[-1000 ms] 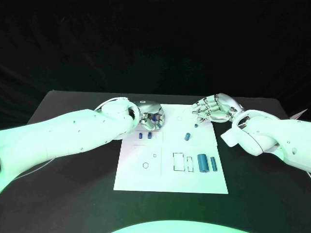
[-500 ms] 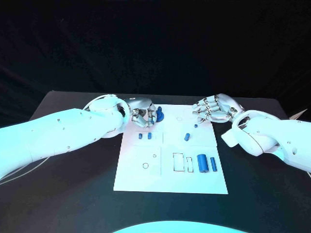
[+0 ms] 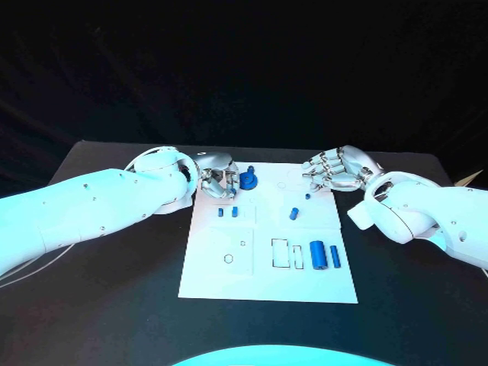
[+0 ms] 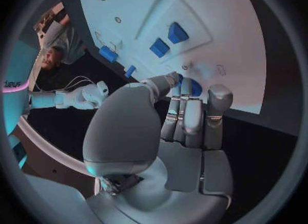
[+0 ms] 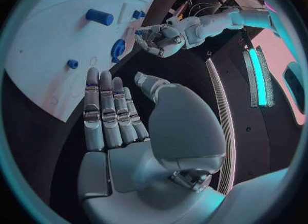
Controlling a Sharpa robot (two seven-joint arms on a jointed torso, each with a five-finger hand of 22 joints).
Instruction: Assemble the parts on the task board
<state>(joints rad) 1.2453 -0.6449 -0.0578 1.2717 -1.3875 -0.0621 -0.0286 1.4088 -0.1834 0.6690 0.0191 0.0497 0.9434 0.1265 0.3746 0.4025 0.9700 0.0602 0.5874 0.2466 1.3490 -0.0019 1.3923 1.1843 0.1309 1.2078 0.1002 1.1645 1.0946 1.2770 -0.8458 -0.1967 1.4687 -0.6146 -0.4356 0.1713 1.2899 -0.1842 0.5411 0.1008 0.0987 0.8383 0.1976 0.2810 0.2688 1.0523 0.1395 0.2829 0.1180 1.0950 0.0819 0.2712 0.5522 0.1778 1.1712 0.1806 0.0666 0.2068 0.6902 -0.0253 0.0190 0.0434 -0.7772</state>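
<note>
1. Task board (image 3: 268, 284) sits mid-table (image 3: 90, 252), long axis running away from the robot; used as landmark below.
2. Judged early-to-mid: most parts loose or unseated, several outlined slots on the board's near half look empty.
3. Near-right of board: large blue cylinder (image 3: 318, 255) and slimmer blue cylinder (image 3: 335, 256) lying side by side, just beside an empty rectangular outline (image 3: 279, 254).
4. Board centre: short blue peg (image 3: 293, 213); left of it, two small blue blocks (image 3: 228, 213) close together. Cannot tell whether seated or just resting.
5. Far-left of board: blue ring-shaped part (image 3: 249, 180) right at the left hand (image 3: 221, 179).
6. Left hand: fingers curled close at that part, per left wrist view a separate small blue piece (image 4: 190, 87) sits at the fingertips (image 4: 183, 96); looks pinched, contact not fully clear. Likely mid-placement at the board's far-left corner.
7. Right hand (image 3: 338, 169): hovers over the board's far-right corner, fingers straight and together in right wrist view (image 5: 109, 113), holding nothing.
8. Left to do, as judged: seat the held part, then move cylinders, peg and blocks into their outlines.
9. Room: bare board on the near-left quarter, open table on both long sides of board. Near edge of board well apart from both hands.
10. Tight spot: board's far edge, both hands near it with a gap between.
</note>
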